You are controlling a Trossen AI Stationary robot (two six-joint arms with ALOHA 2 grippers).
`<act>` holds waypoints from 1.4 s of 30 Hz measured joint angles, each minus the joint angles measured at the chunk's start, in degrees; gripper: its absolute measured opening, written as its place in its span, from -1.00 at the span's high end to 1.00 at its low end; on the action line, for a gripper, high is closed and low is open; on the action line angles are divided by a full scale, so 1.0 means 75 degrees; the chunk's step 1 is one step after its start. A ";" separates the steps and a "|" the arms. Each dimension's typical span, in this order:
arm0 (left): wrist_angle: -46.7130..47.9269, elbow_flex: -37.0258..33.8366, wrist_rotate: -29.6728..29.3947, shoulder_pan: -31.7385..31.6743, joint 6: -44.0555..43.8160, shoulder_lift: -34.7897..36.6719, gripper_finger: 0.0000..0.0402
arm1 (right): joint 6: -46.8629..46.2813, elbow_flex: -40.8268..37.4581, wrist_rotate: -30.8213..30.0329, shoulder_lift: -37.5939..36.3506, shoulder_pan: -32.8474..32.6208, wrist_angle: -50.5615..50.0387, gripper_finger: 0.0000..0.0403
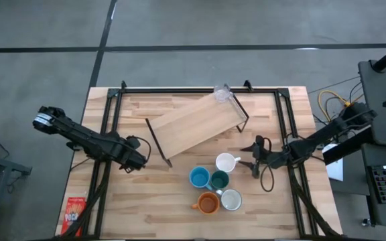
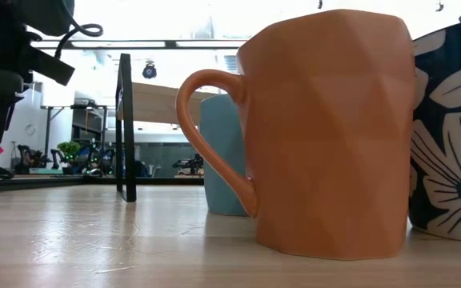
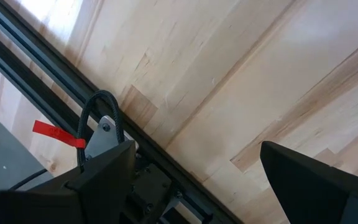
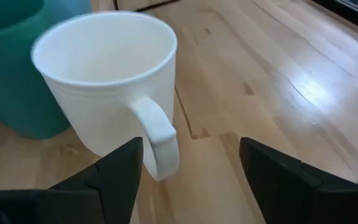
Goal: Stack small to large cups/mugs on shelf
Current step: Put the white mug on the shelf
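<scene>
I've got the right gripper (image 1: 254,163) low on the bench (image 1: 146,207), fingers spread wide and empty, the white mug (image 4: 107,81) just ahead with its handle pointing between them; I read this as the approach to a first pick. Next I'd ease forward and close on that handle. Every mug I can see into looks empty; the shelf (image 1: 196,127) lies beyond, a clear glass on its far end. Left gripper (image 1: 139,163) waits wide open, holding nothing.

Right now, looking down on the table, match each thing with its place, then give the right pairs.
Things:
1. orange mug
2. white mug
3. clear glass
4. left gripper

Places:
A. on the shelf's far end
B. beside the table's left rail, away from the mugs
C. nearest the right gripper
D. front of the mug cluster, handle pointing left

Pairs: 1-D, 2-C, 3-A, 4-B
</scene>
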State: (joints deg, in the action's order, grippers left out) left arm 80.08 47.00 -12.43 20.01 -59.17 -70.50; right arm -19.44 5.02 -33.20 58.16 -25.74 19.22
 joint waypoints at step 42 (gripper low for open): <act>0.0008 0.0000 -0.0050 0.0099 -0.0062 0.0003 -0.65 | 0.0157 0.1702 -0.0348 0.1983 0.0018 0.0028 0.83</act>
State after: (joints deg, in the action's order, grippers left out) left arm 80.14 47.00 -12.80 20.75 -59.64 -70.48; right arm -18.26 17.78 -35.81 73.03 -25.61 19.43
